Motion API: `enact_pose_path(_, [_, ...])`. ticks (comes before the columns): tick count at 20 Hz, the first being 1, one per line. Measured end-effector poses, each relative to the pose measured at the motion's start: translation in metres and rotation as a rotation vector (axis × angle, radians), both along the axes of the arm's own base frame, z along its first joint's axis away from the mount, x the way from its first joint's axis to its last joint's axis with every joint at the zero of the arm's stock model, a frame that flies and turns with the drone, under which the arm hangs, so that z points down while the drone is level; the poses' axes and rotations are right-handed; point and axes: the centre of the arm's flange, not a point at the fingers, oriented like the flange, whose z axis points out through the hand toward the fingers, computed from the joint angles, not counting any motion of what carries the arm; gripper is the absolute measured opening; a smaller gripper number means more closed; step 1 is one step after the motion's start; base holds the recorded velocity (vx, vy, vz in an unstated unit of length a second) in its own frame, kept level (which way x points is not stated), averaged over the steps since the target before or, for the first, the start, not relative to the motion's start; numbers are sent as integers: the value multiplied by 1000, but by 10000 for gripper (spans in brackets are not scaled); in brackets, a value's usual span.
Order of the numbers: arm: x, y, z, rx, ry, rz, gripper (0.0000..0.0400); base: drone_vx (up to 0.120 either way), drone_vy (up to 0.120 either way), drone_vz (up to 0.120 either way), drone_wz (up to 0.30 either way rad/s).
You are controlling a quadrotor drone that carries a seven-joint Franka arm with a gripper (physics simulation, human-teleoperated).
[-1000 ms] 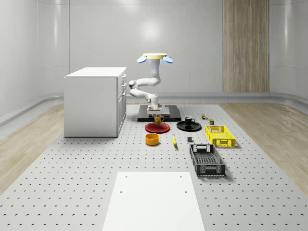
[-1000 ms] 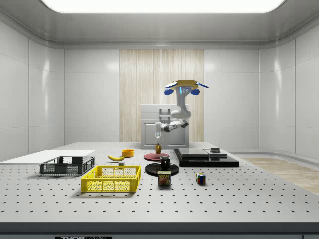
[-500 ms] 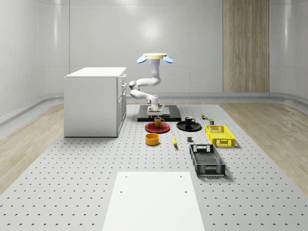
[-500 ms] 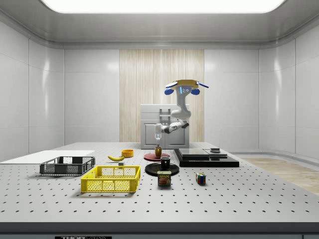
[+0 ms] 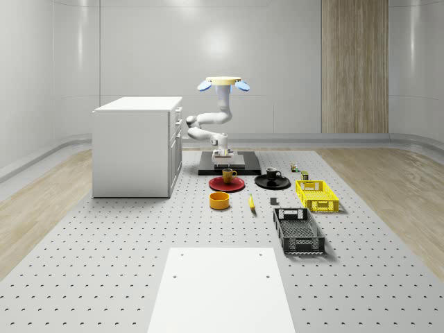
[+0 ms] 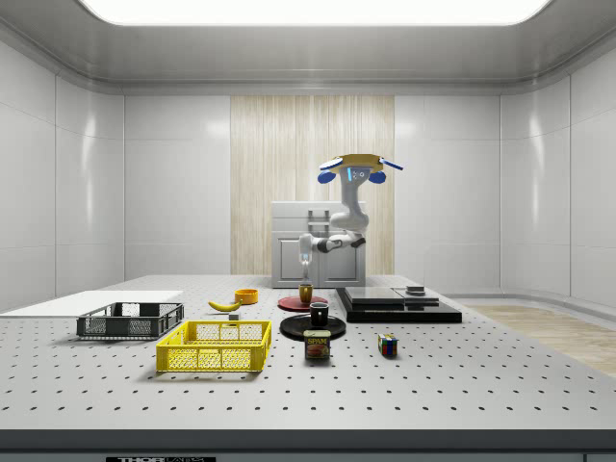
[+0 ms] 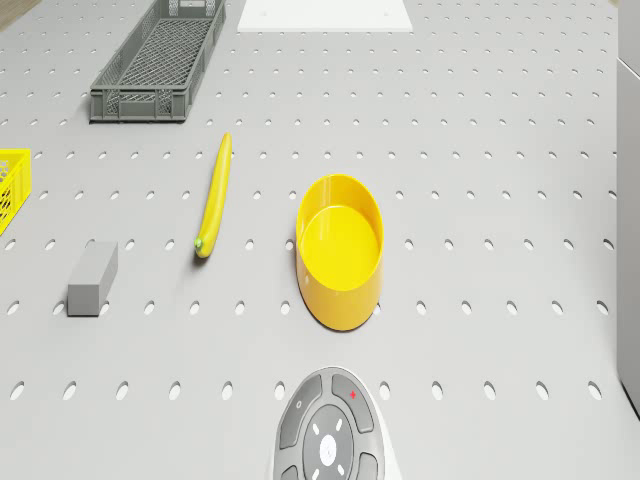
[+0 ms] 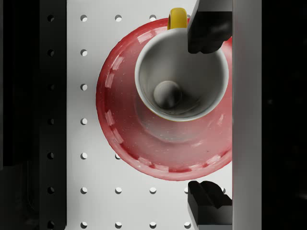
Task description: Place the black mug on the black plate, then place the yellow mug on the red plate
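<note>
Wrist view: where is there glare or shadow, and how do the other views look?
Wrist view: pale highlights ring the red plate; the yellow mug is dark at its bottom; the open fingers are near-black. Whole-scene view: soft glare on the back wall. Drone view: even light, faint shadow beside the bowl.

drone hovering, arm bent down beneath it
the drone [image 5: 223,83] hovers mid-frame in the whole-scene view; its arm [image 5: 208,128] folds downward, pincer [image 8: 209,115] pointing down, fingers [image 8: 207,29] spread apart.
</note>
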Motion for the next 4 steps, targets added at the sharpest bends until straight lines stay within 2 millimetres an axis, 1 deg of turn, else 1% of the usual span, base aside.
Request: enact_pose_path(4, [0, 0, -5, 0, 0, 0, 398, 0, 0, 0, 0])
